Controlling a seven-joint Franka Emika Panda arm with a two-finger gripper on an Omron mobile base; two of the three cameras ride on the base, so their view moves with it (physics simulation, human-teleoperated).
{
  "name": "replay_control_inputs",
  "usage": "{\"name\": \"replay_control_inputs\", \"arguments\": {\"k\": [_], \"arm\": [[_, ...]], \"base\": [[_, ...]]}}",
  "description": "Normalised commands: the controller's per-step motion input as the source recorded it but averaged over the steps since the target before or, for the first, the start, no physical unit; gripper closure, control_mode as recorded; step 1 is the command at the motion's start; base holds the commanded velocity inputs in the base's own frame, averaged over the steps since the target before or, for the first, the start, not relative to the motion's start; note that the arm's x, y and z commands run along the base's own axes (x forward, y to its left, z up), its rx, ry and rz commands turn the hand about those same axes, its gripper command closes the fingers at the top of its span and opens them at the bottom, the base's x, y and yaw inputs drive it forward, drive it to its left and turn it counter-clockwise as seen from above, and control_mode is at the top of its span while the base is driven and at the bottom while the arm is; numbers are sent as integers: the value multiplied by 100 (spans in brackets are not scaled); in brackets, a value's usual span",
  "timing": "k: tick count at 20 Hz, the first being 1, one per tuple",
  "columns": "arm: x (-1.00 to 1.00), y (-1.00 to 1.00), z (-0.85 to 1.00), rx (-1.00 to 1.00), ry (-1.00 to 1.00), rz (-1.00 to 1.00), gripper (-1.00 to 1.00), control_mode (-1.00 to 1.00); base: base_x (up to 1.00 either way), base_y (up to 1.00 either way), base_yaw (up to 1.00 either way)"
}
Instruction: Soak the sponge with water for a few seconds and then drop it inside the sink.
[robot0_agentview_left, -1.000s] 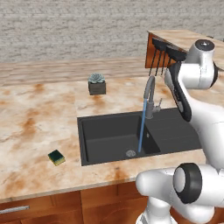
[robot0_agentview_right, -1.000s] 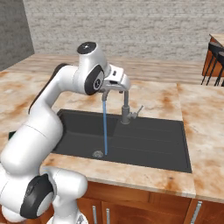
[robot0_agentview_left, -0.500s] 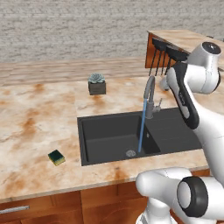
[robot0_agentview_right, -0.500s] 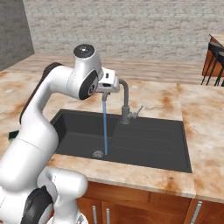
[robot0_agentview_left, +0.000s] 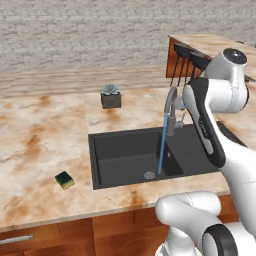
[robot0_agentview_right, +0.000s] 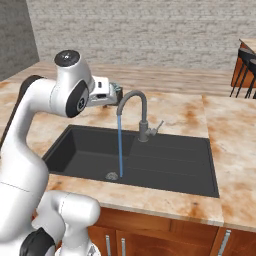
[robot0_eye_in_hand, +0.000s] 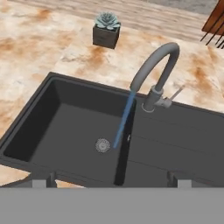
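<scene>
The sponge (robot0_agentview_left: 64, 180), a small green-topped yellow block, lies on the marble counter left of the sink (robot0_agentview_left: 120, 150), near the front edge. Water (robot0_agentview_left: 162, 145) falls in a thin blue stream from the grey curved faucet (robot0_agentview_left: 172, 107) and lands beside the round drain (robot0_agentview_left: 149, 175). My gripper (robot0_eye_in_hand: 110, 178) is open and holds nothing. It hangs high above the sink (robot0_eye_in_hand: 65, 127), looking down at the water (robot0_eye_in_hand: 123, 120) and the drain (robot0_eye_in_hand: 103, 145), well away from the sponge. In the right base view the water (robot0_agentview_right: 120, 145) drops into the sink (robot0_agentview_right: 80, 155).
A dark square pot with a succulent (robot0_agentview_left: 111, 96) stands on the counter behind the sink's left corner, also seen as the pot (robot0_eye_in_hand: 106, 29). Dark chairs (robot0_agentview_left: 186, 62) stand at a raised counter at the back right. A brick wall runs along the back.
The arm's upper part and hand have swung a little to the left over the sink. The jaws stay open, and the sponge has not moved.
</scene>
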Motion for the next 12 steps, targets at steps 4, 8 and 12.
{"name": "replay_control_inputs", "arguments": {"k": [4, 8, 12], "arm": [[-14, 56, 0, -7, 7, 11, -100, -100], [-11, 51, 0, -1, 10, 10, -100, -100], [-10, 43, 0, 0, 14, 8, -100, -100]], "base": [[0, 0, 0], [0, 0, 0], [0, 0, 0]]}}
